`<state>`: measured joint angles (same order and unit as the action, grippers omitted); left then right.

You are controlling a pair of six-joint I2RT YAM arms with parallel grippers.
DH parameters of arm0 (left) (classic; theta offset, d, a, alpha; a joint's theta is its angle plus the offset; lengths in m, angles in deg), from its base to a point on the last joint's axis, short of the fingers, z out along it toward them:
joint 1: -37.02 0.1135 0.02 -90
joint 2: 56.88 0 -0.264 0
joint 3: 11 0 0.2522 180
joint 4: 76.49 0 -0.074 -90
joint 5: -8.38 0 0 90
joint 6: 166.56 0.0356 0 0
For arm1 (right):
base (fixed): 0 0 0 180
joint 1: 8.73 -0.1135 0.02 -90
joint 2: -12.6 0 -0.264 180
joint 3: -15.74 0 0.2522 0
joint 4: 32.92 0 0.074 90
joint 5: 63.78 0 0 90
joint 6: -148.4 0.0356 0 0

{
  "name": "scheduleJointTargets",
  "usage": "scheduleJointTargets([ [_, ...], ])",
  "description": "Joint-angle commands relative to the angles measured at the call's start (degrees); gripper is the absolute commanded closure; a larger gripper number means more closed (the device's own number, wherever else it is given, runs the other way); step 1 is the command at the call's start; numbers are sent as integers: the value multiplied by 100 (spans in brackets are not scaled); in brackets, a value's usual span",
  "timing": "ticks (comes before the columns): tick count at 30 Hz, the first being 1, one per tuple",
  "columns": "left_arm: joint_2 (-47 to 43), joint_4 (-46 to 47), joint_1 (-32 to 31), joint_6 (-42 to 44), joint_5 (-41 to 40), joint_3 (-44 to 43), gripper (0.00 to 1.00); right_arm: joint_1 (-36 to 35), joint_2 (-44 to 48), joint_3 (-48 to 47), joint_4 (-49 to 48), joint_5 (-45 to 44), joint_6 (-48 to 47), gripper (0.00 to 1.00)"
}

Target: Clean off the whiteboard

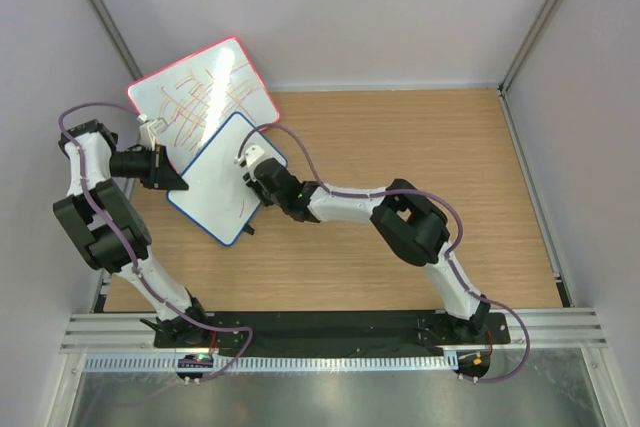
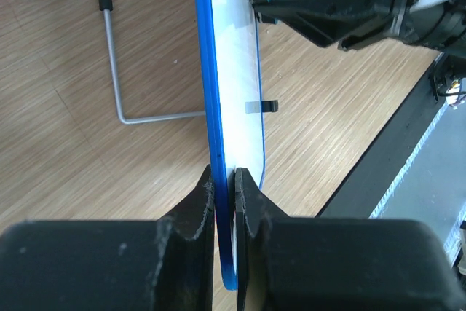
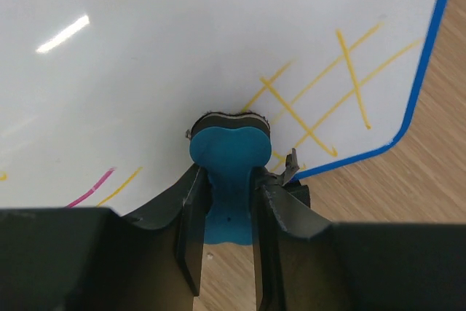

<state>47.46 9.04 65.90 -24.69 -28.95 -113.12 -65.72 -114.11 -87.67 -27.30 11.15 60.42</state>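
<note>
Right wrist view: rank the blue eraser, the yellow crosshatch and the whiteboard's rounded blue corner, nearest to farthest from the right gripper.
1. Blue eraser: clamped in the right gripper, pad against the whiteboard.
2. Yellow crosshatch: just right of the pad.
3. Rounded blue corner: far right.

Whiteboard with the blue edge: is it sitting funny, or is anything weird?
Yes, a bit. The whiteboard is not flat: the left gripper pinches its blue edge, holding it tilted, turned cornerwise. The right gripper presses a blue eraser on it. Yellow lines show near one corner.
</note>
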Motion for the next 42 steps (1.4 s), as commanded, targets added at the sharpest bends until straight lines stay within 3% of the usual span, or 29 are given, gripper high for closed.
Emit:
scheduleJointTargets([
  [1,-106,-33,-67,552,-309,-129,100,-469,-55,-377,435,742,-1245,99],
  [3,-115,-33,-67,560,-318,-120,100,-593,-90,-492,778,803,-1781,99],
  [9,-141,-42,-67,569,-292,-112,100,-848,-231,-1116,1420,918,-2179,99],
  [16,-150,-59,-58,569,-301,-138,100,-936,-600,-1801,1860,455,-2829,99],
  [30,-106,-147,-67,666,-292,-208,100,-313,-20,-387,1728,-339,-2786,99],
  [42,-89,-173,-76,675,-283,-191,100,-269,50,-914,1684,109,-2531,99],
])
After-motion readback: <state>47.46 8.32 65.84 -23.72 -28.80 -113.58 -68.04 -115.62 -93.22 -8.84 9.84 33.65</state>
